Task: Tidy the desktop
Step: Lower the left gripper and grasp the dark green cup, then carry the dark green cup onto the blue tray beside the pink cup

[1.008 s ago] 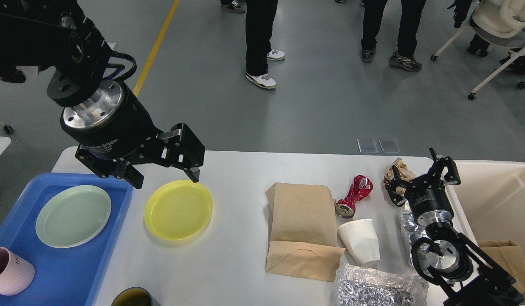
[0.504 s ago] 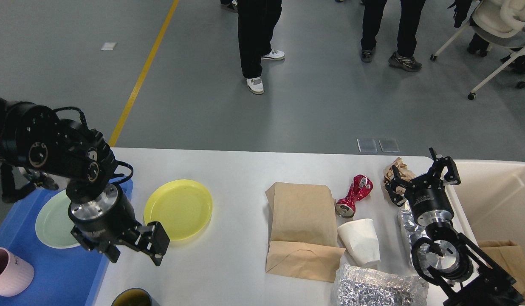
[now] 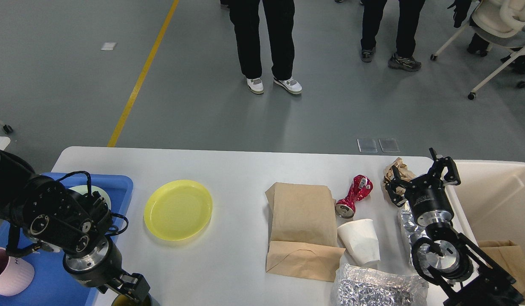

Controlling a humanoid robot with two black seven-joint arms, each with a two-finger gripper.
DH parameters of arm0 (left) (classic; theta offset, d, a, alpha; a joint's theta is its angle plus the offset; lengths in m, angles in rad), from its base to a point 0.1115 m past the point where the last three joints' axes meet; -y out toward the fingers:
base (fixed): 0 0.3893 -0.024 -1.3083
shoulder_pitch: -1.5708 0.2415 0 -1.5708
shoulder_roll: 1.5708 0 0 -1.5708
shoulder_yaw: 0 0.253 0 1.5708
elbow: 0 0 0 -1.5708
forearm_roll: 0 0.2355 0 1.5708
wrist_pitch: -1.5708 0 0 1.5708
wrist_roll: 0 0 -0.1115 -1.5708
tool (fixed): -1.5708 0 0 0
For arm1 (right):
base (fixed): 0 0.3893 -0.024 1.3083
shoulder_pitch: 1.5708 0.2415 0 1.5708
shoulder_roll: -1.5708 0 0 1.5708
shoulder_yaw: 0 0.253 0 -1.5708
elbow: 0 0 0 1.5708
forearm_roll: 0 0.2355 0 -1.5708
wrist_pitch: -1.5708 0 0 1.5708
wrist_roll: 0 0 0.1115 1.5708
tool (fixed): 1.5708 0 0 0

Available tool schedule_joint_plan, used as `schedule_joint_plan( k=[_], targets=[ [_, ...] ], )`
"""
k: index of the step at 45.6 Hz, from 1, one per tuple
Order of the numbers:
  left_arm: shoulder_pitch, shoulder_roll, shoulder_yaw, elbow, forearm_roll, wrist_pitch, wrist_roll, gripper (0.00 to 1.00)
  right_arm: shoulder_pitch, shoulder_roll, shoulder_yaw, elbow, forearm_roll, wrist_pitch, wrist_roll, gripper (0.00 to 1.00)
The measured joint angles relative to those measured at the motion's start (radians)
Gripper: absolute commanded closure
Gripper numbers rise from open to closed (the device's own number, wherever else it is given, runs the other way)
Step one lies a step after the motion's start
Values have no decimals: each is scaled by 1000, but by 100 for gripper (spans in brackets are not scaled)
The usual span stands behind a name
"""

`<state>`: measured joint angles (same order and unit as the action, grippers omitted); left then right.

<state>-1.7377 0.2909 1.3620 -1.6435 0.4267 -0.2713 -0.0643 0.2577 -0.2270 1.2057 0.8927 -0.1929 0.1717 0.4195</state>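
While the left arm is low near the front edge, here's the layout:

surface: big white desktop (image 3: 241,165) with rounded corners, filling most of the lower view, grey floor beyond its far edge
left gripper (image 3: 133,293): down at the front edge toward the left corner, mostly in view just above the bottom of the picture, but can't tell how the fingers stand; a dark round rim just shows under it
right gripper (image 3: 421,178): near the right edge, fingers spread wide and pointing at the far edge, nothing pinched between them
blue tray (image 3: 118,187): hanging off the left edge, left arm across most of it
pale plate (image 3: 86,190): inside the tray, only a sliver showing past the arm
pink cup (image 3: 9,276): front end of the tray, on its side-ish, partly cut off
yellow plate (image 3: 178,209): flat on the surface just beside the tray, left of middle
brown paper bag (image 3: 303,229): lying flat around the middle, flap folded toward the front edge
crushed red can (image 3: 354,196): just right of the bag, tipped over
white paper cup (image 3: 361,242): on its side, touching the bag's right edge, near the can
foil wrapper (image 3: 377,289): crumpled at the front edge, right of the bag
crumpled brown paper (image 3: 394,170): far right corner, partly behind the right fingers
cream bin (image 3: 496,195): off the right edge, brown paper inside
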Motion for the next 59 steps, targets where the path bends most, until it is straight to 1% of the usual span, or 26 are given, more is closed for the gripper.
schedule_joint_plan(
  k=[7,12,19,23,27,29,31,34,37,40,44,53,59],
  targets=[
    [77,-13,-3,46,14,36,4,17,0,0,0,0,0,0,0,0],
    [127,-26,-9,64,16,55,4,20,0,0,0,0,0,0,0,0],
    [183,-40,-2,94,17,69,5,43,0,0,0,0,0,0,0,0],
    [190,-40,2,103,14,70,8,51,0,0,0,0,0,0,0,0],
    [190,-36,0,114,3,69,12,67,0,0,0,0,0,0,0,0],
    [190,-36,0,121,-1,67,13,72,0,0,0,0,0,0,0,0],
    [190,-37,1,126,-3,63,13,79,0,0,0,0,0,0,0,0],
    [190,-38,2,130,-4,58,14,82,0,0,0,0,0,0,0,0],
    [191,-38,3,132,-5,54,14,89,0,0,0,0,0,0,0,0],
    [193,-37,3,134,-5,53,17,90,0,0,0,0,0,0,0,0],
    [197,-38,3,137,-5,53,31,100,0,0,0,0,0,0,0,0],
    [199,-36,0,159,-40,53,72,100,0,0,0,0,0,0,0,0],
    [195,-31,1,161,-50,49,78,100,0,0,0,0,0,0,0,0]
  ],
)
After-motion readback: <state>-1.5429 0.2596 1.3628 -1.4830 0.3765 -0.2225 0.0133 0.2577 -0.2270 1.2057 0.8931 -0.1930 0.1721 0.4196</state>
